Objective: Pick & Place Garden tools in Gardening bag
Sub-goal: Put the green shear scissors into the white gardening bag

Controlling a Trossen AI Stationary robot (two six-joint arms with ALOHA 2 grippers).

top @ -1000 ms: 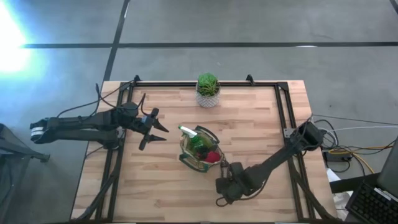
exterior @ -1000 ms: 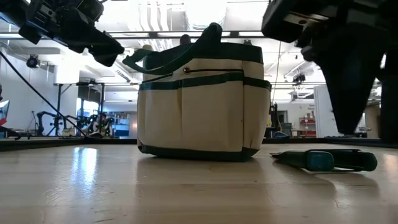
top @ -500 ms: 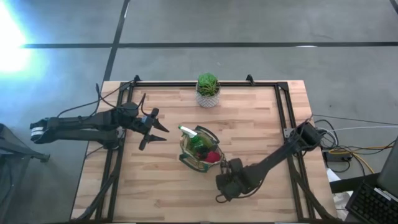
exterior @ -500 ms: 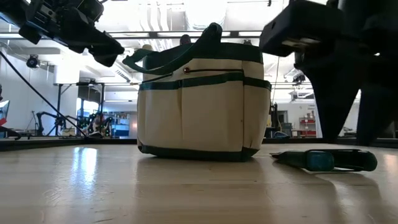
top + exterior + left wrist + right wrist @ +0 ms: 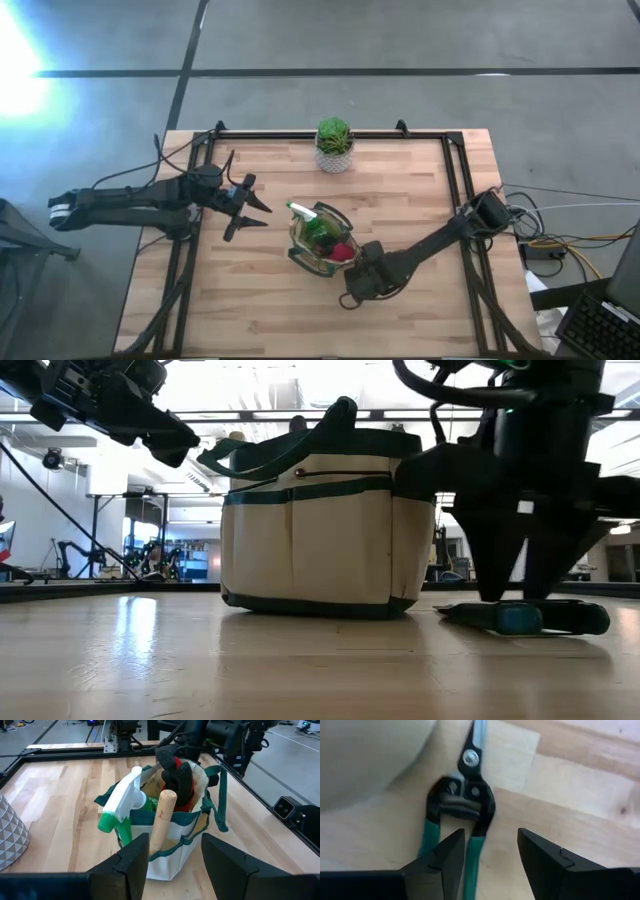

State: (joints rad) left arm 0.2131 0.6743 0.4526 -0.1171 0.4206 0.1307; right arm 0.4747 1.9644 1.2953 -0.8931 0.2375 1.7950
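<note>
Right claw: I see my right gripper low over the table, fingers part open and empty, at 5 o'clock from the bag in the high view
Pruners: the green-handled pruners lie flat on the wood just ahead of those fingers, blade tip beside the gardening bag
Left claw: my left gripper hangs open at the bag's 9 o'clock, apart from it
Bag: holds a spray bottle, a wooden handle
Surface: pale wooden table, potted plant at 12 o'clock
Room: grey floor; workshop racks beyond
</note>
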